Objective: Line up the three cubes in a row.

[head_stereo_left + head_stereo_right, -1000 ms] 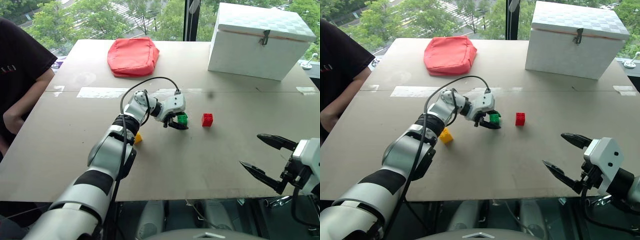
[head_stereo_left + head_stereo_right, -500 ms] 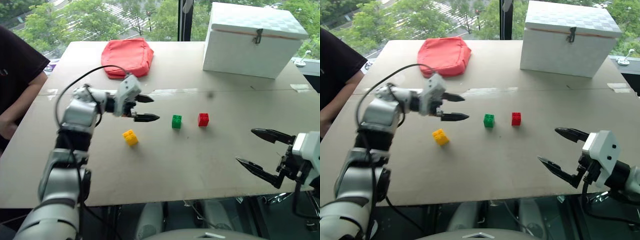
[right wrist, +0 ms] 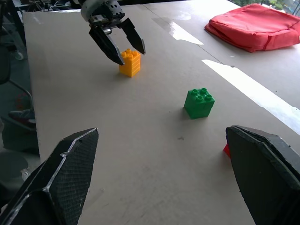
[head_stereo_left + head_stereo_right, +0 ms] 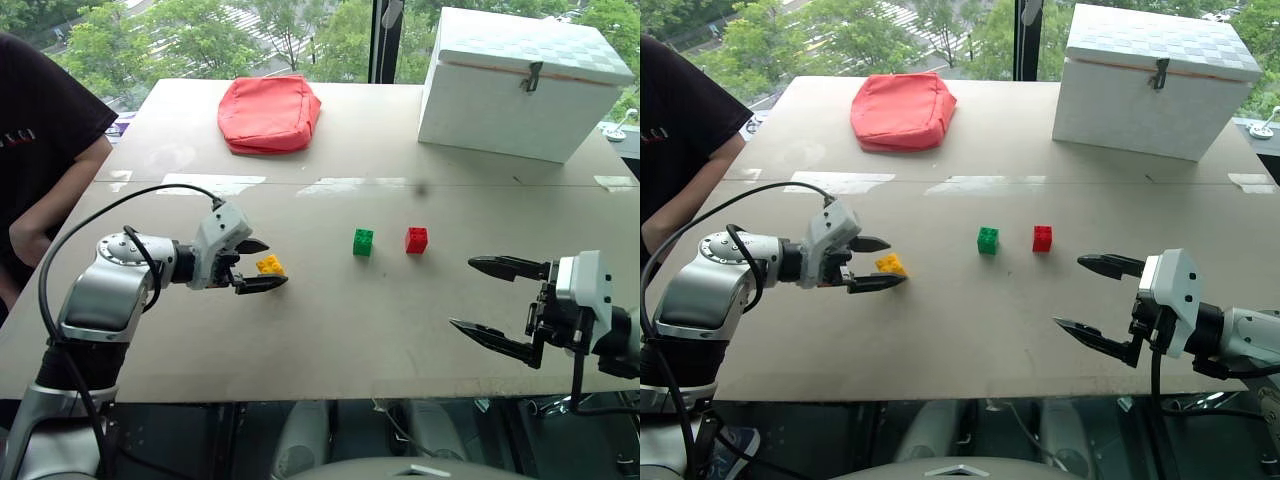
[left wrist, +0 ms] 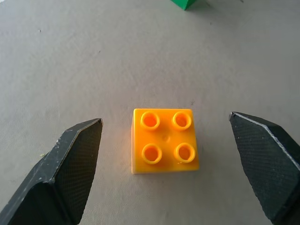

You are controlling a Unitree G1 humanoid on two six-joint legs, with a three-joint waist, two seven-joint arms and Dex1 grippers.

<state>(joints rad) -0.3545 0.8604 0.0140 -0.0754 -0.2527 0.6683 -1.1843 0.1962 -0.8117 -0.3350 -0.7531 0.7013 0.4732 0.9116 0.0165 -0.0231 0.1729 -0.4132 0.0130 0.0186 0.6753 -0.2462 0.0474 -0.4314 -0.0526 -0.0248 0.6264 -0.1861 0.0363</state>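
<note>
The left pincer [image 4: 262, 265] has let go of the small green studded plastic brick [image 4: 363, 242], now beside the red brick [image 4: 416, 239] on the table [image 4: 330, 330], and gapes around the yellow brick [image 5: 164, 140]. The right pincer [image 4: 492, 309] hangs open.

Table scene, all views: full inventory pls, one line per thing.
yellow cube: 1, yellow, left part of the table, nearer the front edge than the other two cubes, between the open fingers of the left end effector, untouched
green cube: 1, green, mid table
red cube: 1, red, just right of the green one, apart
pouch: 1, red fabric, far left of the table
box: 1, white, latched lid, far right corner
table: 1, beige
person: 1, dark shirt, at the left edge
left end effector: 1, black fingers, open
right end effector: 1, black fingers, open, over the front right
</note>
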